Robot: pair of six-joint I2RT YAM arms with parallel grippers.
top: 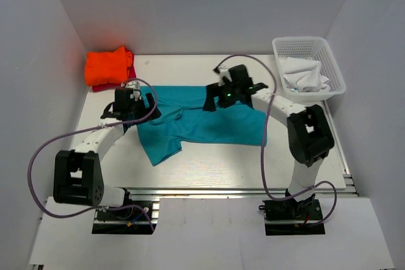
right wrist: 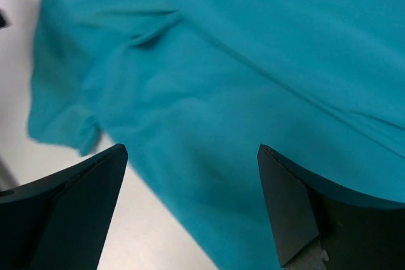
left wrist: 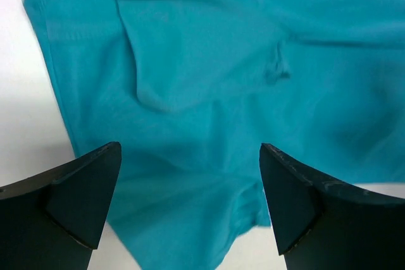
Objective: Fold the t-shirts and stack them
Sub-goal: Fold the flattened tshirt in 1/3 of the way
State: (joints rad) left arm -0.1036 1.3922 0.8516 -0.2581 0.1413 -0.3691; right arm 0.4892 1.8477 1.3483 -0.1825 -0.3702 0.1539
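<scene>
Over the rumpled teal-blue cloth t-shirt [top: 209, 128], left claw [left wrist: 190, 200] and right claw [right wrist: 190, 203] are held apart; unsmoothed creases could be folded in.

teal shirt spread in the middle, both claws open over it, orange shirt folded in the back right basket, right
No: the orange shirt lies folded at back left, outside the basket, as the top external view shows. The teal shirt is spread in the middle, left claw and right claw open over it.
</scene>
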